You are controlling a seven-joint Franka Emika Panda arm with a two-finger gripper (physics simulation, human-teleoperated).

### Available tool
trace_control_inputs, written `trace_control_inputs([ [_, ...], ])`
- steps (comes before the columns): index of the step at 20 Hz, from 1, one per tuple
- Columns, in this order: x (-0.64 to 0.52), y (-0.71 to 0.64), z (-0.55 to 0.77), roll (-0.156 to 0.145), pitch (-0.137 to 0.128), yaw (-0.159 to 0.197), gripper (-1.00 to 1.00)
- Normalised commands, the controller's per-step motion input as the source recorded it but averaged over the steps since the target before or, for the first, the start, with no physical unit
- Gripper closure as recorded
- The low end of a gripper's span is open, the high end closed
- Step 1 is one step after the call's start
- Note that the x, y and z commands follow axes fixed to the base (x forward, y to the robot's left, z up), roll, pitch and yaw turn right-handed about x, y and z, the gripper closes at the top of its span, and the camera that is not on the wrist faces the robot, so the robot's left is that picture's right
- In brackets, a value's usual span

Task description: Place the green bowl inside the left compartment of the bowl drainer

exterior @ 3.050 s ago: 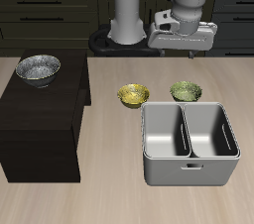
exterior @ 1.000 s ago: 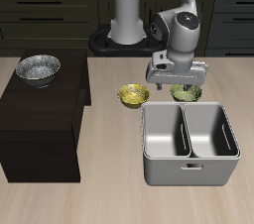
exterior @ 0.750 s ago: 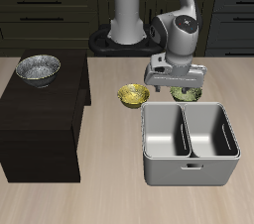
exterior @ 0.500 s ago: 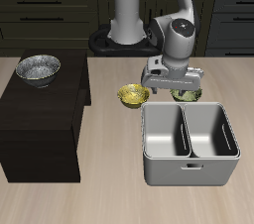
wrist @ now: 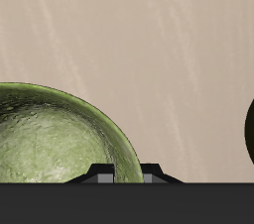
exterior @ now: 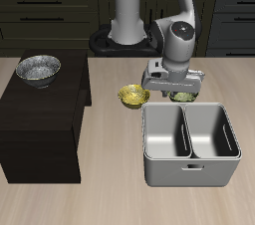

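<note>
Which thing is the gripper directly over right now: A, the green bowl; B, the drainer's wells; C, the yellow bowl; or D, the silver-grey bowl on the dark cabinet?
A: the gripper sits low over the green bowl, whose mottled inside shows in the lower left of the wrist view; the yellow bowl lies beside it.

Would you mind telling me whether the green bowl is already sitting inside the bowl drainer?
No, the green bowl sits on the table behind the bowl drainer, under the gripper, and both wells are empty.
</note>
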Motion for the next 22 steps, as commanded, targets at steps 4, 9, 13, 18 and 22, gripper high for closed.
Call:
trace_control_inputs([
  [4, -0.01, -0.03, 0.06, 0.003, -0.009, 0.0, 1.0],
  [9, -0.03, 0.01, 0.15, 0.005, -0.025, 0.02, 1.0],
  [13, 0.02, -0.04, 0.4, 0.001, -0.055, 0.015, 1.0],
  [18, 0.01, -0.01, 0.38, -0.004, -0.042, 0.016, 1.0],
  [22, 0.02, 0.0, 0.52, 0.002, -0.05, 0.028, 1.0],
])
